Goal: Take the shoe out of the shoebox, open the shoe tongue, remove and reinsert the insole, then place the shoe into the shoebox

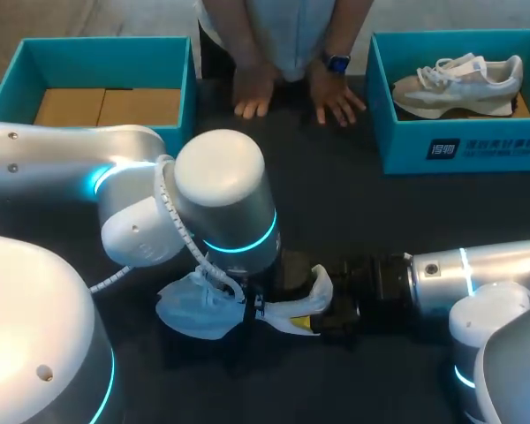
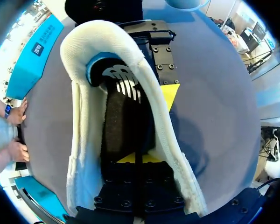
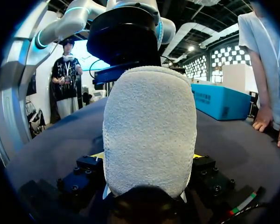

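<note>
A white shoe (image 1: 199, 309) stands upright on the dark table near the front edge. My right gripper (image 1: 331, 309) comes in from the right and is shut on its fleecy heel (image 3: 149, 130), one finger against each side. My left gripper (image 1: 252, 309) points down into the shoe's mouth. In the left wrist view its yellow tips (image 2: 136, 158) are shut on the near end of the black insole (image 2: 123, 121), between the white padded walls (image 2: 163, 126). One of the right gripper's fingers (image 2: 164, 60) shows outside the shoe's wall.
A teal shoebox (image 1: 459, 146) at the back right holds a second pale shoe (image 1: 459, 84). Another teal box (image 1: 35, 53) at the back left holds brown cardboard. A person's hands (image 1: 256, 93) rest on the table's far edge between the boxes.
</note>
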Action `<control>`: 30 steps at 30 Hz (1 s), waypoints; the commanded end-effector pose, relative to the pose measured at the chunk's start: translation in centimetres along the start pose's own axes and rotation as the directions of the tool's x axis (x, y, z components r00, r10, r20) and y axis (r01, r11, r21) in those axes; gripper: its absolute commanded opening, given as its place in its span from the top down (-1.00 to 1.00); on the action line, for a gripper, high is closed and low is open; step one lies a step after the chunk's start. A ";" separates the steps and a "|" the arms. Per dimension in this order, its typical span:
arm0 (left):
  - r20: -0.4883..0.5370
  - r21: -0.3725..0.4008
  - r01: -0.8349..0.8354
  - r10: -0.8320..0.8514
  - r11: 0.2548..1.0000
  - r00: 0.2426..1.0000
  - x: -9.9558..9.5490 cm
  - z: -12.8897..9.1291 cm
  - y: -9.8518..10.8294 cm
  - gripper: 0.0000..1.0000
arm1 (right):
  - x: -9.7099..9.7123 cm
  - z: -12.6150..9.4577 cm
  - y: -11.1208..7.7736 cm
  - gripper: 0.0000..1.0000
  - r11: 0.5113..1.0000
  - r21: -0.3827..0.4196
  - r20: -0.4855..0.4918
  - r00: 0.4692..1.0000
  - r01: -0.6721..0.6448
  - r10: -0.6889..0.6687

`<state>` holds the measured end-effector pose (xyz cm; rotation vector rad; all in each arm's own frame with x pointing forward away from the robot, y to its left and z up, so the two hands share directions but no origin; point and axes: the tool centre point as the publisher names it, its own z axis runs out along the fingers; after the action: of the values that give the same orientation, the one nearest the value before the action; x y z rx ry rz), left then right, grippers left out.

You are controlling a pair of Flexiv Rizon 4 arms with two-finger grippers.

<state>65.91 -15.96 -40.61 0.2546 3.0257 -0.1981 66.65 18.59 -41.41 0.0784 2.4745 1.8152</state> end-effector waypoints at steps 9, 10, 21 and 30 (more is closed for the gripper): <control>-0.126 0.179 -0.013 0.036 0.984 0.991 -0.6 -2.0 0.4 1.00 | 0.7 0.3 0.3 1.00 1.000 0.003 -0.001 1.000 0.001 -0.001; -0.135 0.195 -0.014 0.041 0.981 0.990 -0.5 -2.2 0.4 1.00 | 0.7 0.3 0.3 1.00 1.000 0.003 -0.001 1.000 0.001 -0.001; -0.256 0.346 0.013 0.081 0.938 0.963 -0.5 -4.4 0.9 1.00 | 0.7 0.3 0.3 1.00 1.000 0.003 -0.001 1.000 0.001 -0.001; -0.328 0.430 0.052 0.102 0.901 0.939 -0.5 -5.1 1.5 1.00 | 0.7 0.3 0.3 1.00 1.000 0.003 -0.001 1.000 0.001 -0.001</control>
<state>66.01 -14.64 -35.73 0.3994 3.2918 -0.8094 66.16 18.97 -41.21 0.0746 2.4746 1.8176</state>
